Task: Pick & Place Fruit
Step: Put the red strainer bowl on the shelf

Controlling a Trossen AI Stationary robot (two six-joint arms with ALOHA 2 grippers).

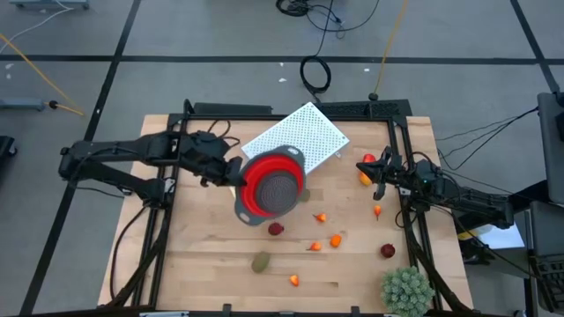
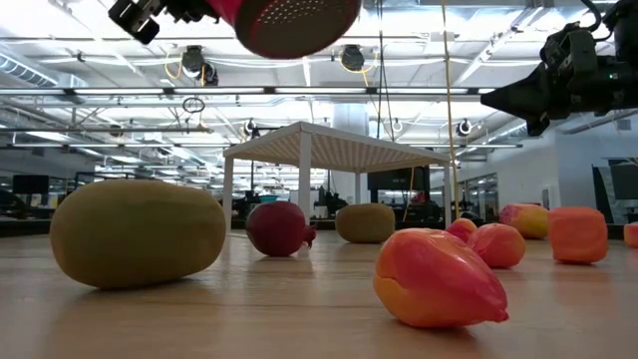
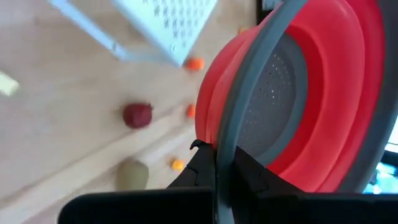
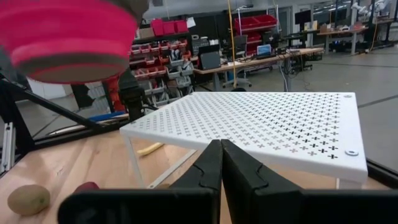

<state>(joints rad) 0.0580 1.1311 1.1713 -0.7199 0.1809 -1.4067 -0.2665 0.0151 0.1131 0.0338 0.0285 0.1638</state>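
While fruit (image 1: 336, 239) lies scattered, olive oval (image 1: 261, 261) lies crosswise.

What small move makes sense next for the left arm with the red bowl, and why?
Probably lower the red bowl onto the table. The left gripper is shut on its rim and holds it in the air, while the fruit lies scattered on the wood and the right gripper is shut, empty.

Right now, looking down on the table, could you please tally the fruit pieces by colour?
Orange bits: 6
Dark red balls: 2
Olive-brown ovals: 2
Brighter red piece: 1
Pale yellow banana: 1
Total: 12
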